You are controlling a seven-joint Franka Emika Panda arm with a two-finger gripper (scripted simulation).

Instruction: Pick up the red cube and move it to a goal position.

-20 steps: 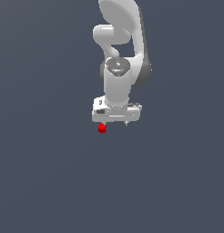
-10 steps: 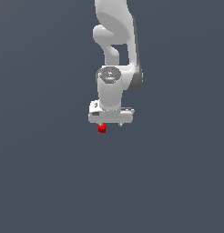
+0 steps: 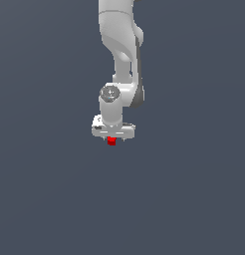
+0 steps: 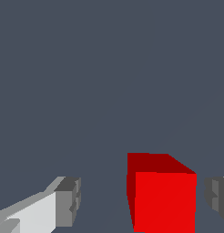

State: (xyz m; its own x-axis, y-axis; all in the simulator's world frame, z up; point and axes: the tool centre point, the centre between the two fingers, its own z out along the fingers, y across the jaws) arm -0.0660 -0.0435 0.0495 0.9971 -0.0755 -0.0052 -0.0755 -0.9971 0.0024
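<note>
The red cube [image 3: 111,141] is a tiny bright red block on the grey floor, directly under the white gripper [image 3: 113,137]. In the wrist view the red cube [image 4: 163,195] stands between the two grey fingertips, with a wide gap to one fingertip [image 4: 69,200] and a narrow gap to the other [image 4: 217,195]. The gripper [image 4: 144,200] is open and straddles the cube without touching it. The cube sits off-centre, closer to one finger.
The white arm [image 3: 122,55] rises behind the gripper toward the top of the exterior view. A plain dark grey floor [image 3: 194,199] surrounds the cube on all sides.
The gripper has moved toward the exterior view's left and down, coming over and around the cube. The cube has stayed in place.
</note>
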